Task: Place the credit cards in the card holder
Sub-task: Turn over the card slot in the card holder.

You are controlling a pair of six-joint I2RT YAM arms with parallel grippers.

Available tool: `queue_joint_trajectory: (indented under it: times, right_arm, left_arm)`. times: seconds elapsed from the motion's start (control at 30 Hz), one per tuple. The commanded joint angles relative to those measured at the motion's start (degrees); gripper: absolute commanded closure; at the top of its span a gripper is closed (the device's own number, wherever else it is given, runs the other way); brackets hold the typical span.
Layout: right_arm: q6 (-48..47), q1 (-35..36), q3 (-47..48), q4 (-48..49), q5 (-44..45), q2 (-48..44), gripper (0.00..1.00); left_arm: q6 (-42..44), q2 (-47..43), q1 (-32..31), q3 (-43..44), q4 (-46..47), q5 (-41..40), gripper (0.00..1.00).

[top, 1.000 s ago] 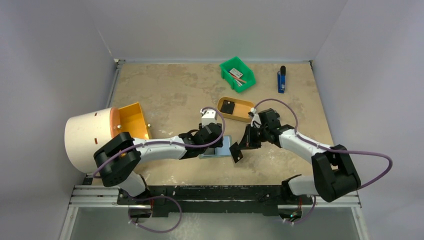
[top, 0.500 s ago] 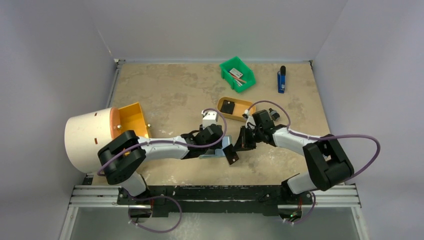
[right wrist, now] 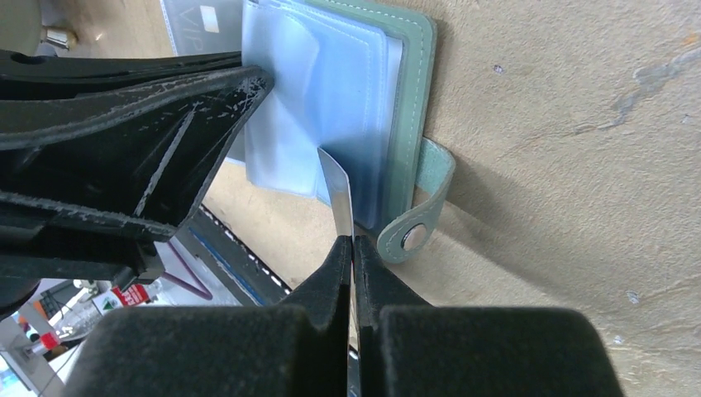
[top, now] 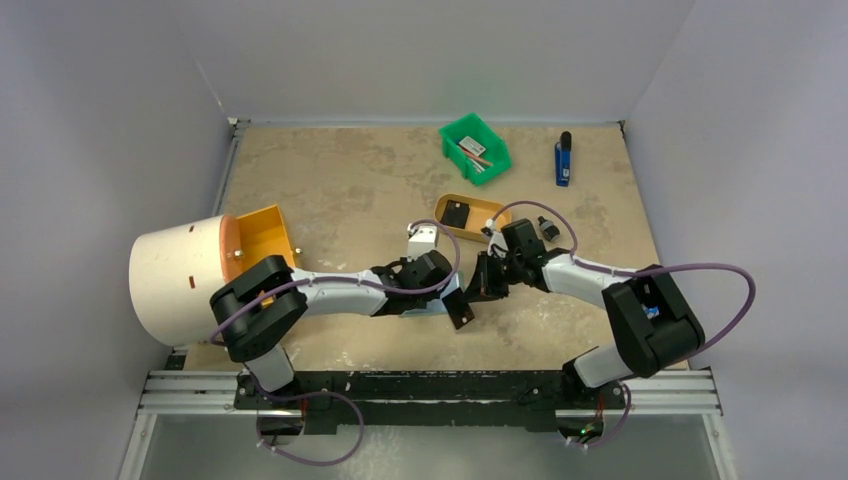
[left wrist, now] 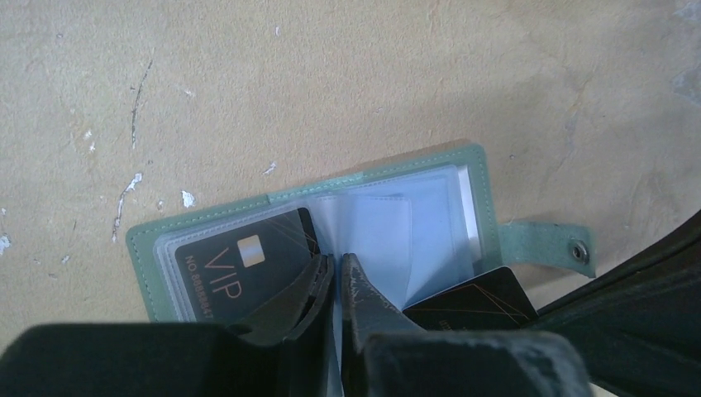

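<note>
The top external camera sits high above the near edge of the table (top: 330,180) and looks down over all of it from far off. The left wrist camera looks past the left gripper (left wrist: 337,269), almost straight down and close over the open card holder (left wrist: 388,223). The right wrist camera looks along the right gripper (right wrist: 353,248) at a low slant, very near the holder's edge. Both wrist views share the holder's clear pockets and the credit card (right wrist: 337,194). The top view shows that spot small, at mid-table.
</note>
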Motion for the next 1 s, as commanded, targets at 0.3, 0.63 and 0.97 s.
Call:
queue_joint_trajectory:
  times: [0.3,0.63,0.97]
  right_arm:
    - [1.65,0.37,1.32,-4.10,4.10,-8.40,1.00]
    - [1.12,0.46,4.17,0.83,1.09,-1.50,1.00]
    - [0.70,0.96,5.69,3.85,-2.03,2.62,1.00]
  left_arm:
    - [-1.30,0.34,-0.17,0.80,-4.82,-5.36,1.00]
    - [-1.53,-0.61,-0.17,-0.04,-4.60,-5.59,1.00]
    - [-1.21,-1.18,-0.17,-0.21,-4.12,-5.50,1.00]
